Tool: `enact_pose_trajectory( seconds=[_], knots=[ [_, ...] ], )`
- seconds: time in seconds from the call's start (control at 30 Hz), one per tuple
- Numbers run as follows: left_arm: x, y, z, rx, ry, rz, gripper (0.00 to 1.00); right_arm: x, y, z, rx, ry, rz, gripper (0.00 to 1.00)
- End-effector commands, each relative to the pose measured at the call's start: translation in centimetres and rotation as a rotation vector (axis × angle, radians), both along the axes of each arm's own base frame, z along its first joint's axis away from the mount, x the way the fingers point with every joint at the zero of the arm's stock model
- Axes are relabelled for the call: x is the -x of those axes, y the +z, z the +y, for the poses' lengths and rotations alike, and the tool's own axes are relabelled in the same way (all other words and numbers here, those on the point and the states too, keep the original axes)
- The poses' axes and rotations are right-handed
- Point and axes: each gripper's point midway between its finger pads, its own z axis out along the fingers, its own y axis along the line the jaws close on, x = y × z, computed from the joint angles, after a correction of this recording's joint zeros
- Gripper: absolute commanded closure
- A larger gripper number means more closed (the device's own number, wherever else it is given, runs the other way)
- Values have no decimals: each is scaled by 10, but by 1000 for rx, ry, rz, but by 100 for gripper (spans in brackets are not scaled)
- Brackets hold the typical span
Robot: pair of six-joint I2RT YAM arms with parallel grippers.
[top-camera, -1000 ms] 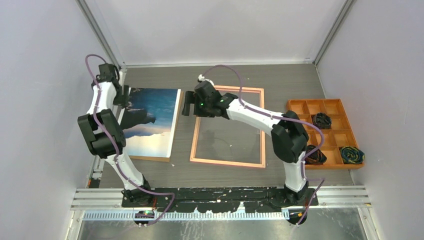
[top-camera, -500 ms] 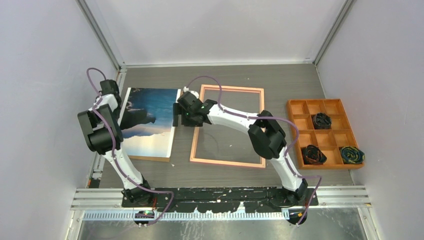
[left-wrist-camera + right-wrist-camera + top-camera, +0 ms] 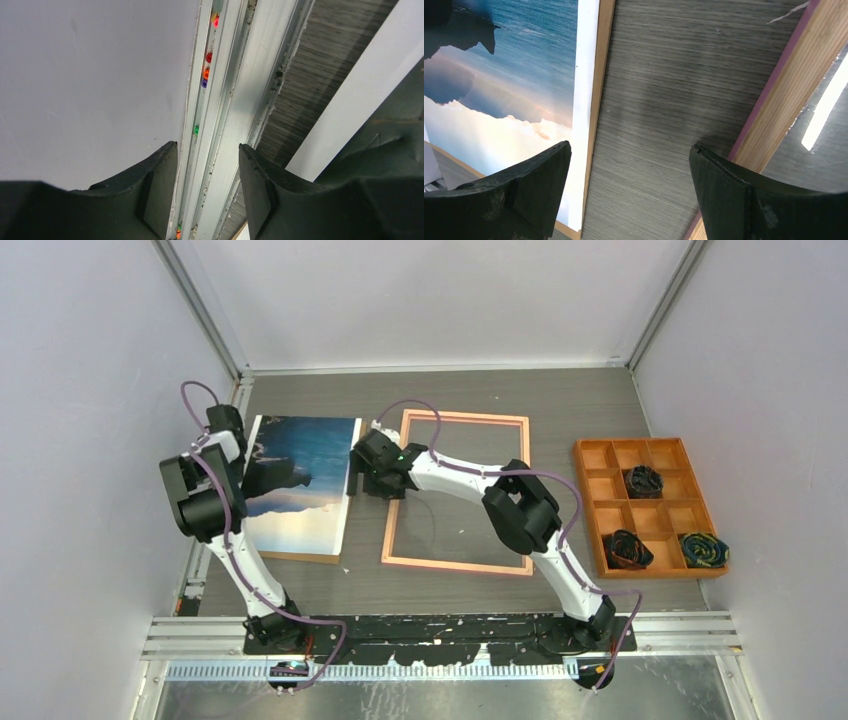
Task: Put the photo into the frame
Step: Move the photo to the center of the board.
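The photo (image 3: pixel 300 485), a blue sea with dark mountains and pale sky, lies face up on a brown backing board (image 3: pixel 300 557) at the left. To its right the frame (image 3: pixel 455 565) lies flat, pink-edged, with a clear pane. My left gripper (image 3: pixel 237 440) sits at the photo's far left edge. In the left wrist view its jaws (image 3: pixel 207 192) stand partly open with only the wall rail between them. My right gripper (image 3: pixel 362 475) hangs open over the bare strip between photo (image 3: pixel 514 75) and frame (image 3: pixel 794 100), holding nothing.
An orange compartment tray (image 3: pixel 600 455) with dark coiled items stands at the right. An aluminium rail (image 3: pixel 235 100) runs along the left wall, close to the left gripper. White walls close in three sides.
The right gripper has swung left from above the frame's far left corner to the gap beside the photo. The left gripper's jaws have narrowed and the arm shifted slightly.
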Motion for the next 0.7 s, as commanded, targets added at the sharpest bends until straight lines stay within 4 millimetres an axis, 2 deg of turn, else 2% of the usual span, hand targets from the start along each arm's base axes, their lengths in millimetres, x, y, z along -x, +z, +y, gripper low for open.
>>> enact_pose_trajectory(
  seconds=[0.0, 0.23, 0.43, 0.57, 0.67],
  knots=[
    [-7, -13, -43, 60, -95, 3, 48, -14, 7, 0, -27, -62, -21, 8],
    [-6, -24, -80, 54, -157, 50, 49, -18, -10, -14, -35, -132, 29, 8],
    [-2, -16, -102, 112, -202, 33, 49, -16, -13, -4, -85, -137, 74, 8],
    [1, -13, -108, 141, -221, 37, 49, -11, -16, 0, -108, -153, 110, 8],
    [2, -11, -107, 132, -226, 32, 48, 1, -16, 2, -132, -146, 162, 11]
  ],
)
